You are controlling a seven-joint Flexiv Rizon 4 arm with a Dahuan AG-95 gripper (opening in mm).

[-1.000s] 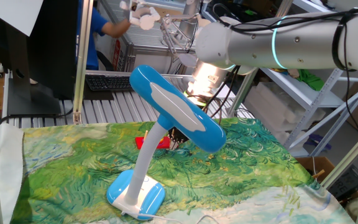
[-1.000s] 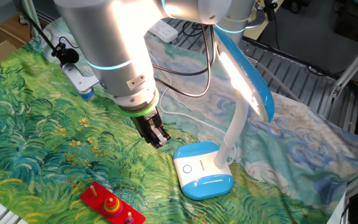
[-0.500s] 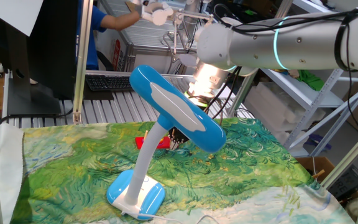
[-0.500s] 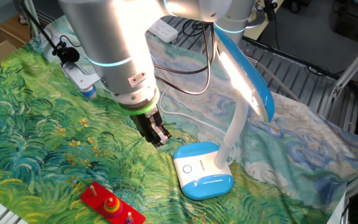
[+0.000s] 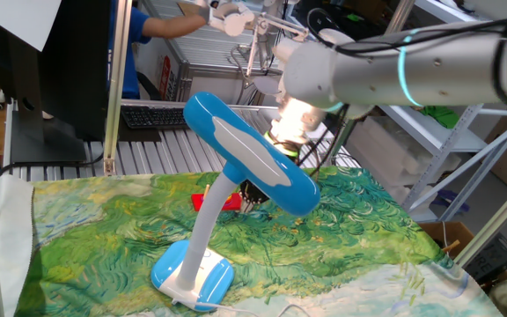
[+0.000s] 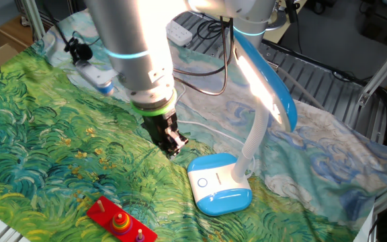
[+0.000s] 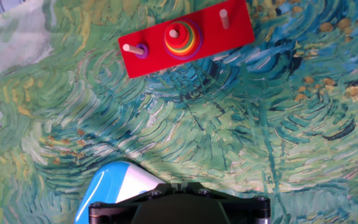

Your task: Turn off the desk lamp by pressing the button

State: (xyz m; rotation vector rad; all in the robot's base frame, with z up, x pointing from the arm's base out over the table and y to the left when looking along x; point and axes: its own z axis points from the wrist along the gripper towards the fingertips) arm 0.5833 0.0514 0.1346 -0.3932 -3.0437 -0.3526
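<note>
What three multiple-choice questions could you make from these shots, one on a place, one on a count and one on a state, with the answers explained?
1. Where is the gripper relative to the desk lamp base?
A. Pressing on the base
B. Beside the base, above the cloth
C. Gripping the neck

2. How many pegs stand on the red toy board?
A. Three
B. Five
C. One

3. What state is the lamp in?
A. Tipped over
B. Unlit
C. Lit

Answers: 1 B, the tip sits left of the base in the other fixed view. 2 A, the hand view shows three. 3 C, the head's underside glows.
</note>
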